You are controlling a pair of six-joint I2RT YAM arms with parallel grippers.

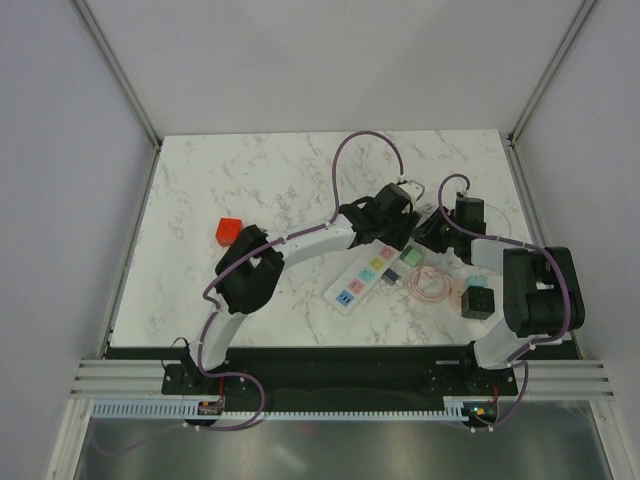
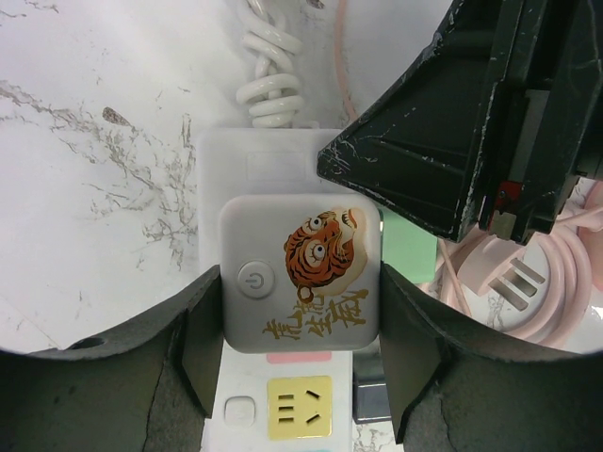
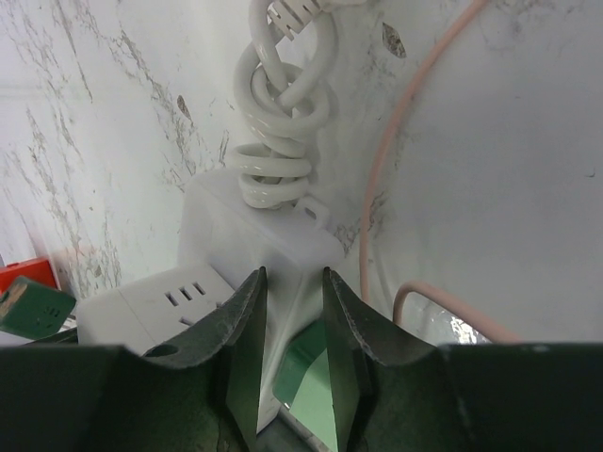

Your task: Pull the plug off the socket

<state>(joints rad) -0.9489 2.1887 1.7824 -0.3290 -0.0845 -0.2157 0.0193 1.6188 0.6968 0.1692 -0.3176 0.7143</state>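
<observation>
The socket (image 1: 362,277) is a long white power strip lying slantwise on the marble table. In the left wrist view its end (image 2: 247,155) shows bare, with a yellow outlet label lower down. The plug (image 2: 301,235), a white square adapter with a tiger picture, sits in the strip. My left gripper (image 2: 300,275) is shut on it, one finger against each side. My right gripper (image 3: 290,279) stands at the strip's cord end (image 3: 226,221), jaws a narrow gap apart, holding nothing. Its tips show over the strip's end in the left wrist view (image 2: 330,160).
A white coiled cord (image 3: 283,141) leaves the strip's far end. A pink cable coil with a loose pink plug (image 2: 499,273) lies right of the strip. A green piece (image 2: 410,247), a grey block (image 2: 372,400), a black cube (image 1: 479,301) and a red cube (image 1: 229,231) are nearby.
</observation>
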